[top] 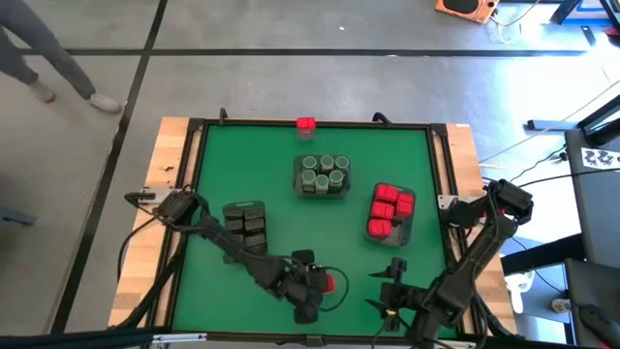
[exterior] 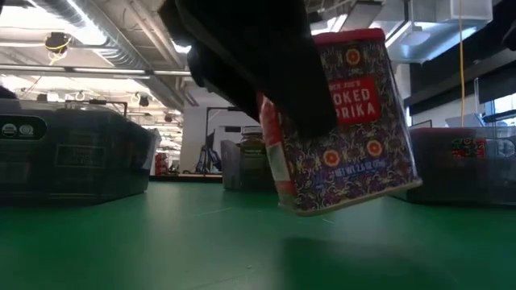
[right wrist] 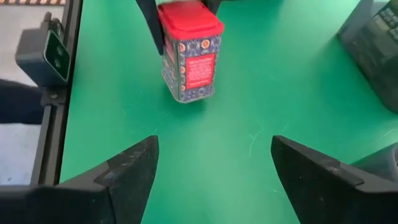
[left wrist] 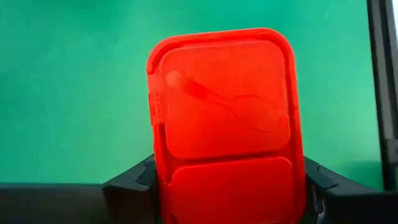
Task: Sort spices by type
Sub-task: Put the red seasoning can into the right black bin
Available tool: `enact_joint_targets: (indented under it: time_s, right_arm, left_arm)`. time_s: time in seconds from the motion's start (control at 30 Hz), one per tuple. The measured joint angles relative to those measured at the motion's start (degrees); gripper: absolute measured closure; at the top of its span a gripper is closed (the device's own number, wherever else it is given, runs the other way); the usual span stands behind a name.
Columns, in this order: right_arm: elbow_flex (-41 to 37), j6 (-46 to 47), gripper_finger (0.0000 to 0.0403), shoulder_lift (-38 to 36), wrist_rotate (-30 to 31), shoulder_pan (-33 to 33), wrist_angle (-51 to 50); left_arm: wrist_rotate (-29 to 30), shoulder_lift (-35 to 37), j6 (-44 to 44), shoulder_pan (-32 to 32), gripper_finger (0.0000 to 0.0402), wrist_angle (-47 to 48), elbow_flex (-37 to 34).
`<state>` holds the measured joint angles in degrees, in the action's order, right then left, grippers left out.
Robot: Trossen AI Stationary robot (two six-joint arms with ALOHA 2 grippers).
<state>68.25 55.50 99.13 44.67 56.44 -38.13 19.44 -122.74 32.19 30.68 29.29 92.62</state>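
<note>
A paprika box (exterior: 347, 121) with a red lid (left wrist: 227, 124) and a dark patterned body hangs above the green table near its front edge, with my left gripper (top: 322, 284) shut on it. The right wrist view shows the same box (right wrist: 189, 56) from the side. To its right, my right gripper (top: 392, 281) stands open, its fingers (right wrist: 134, 168) wide apart and holding nothing. Farther back stand a tray of round grey-green jars (top: 322, 176), a tray of red boxes (top: 390, 213) and a tray of dark tins (top: 245, 221). One red box (top: 306, 125) stands alone at the far edge. My left gripper pinches the paprika box between its two fingers (left wrist: 134, 180), one on each long side of the red lid end (left wrist: 168, 180). The fingers come from above, slanting down. The box hangs below them, tilted, its bottom (exterior: 322, 205) clear of the table.
The three trays take up the table's middle and far half. A dark frame (top: 194, 194) runs round the green mat, with wooden strips outside it. Bare green mat (right wrist: 236, 124) lies between the two grippers. A person's legs (top: 58, 68) show on the floor beyond the table.
</note>
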Motion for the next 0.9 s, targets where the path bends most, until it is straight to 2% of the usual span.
enact_joint_targets:
  time_s: [0.2, 0.43, 0.73, 0.9]
  right_arm:
    - [0.0, 1.2, 0.0091, 0.0, 1.4, 0.2, -0.2]
    - [0.0, 1.2, 0.0091, 0.0, 2.9, 0.2, -0.9]
    - [0.0, 1.2, 0.0091, 0.0, 2.9, 0.2, -1.0]
    - [0.0, 1.2, 0.0091, 0.0, 2.9, 0.2, -1.0]
  left_arm:
    - [-0.1, 0.0, -4.0, -1.2, 0.0202, 0.0, 0.0]
    - [-0.2, 0.0, -4.5, -1.2, 0.0199, 0.0, 0.0]
    - [-0.1, 0.0, -4.4, -1.2, 0.0125, 0.0, 0.0]
    - [-0.5, 0.6, -3.1, -1.2, 0.0113, 0.1, 0.0]
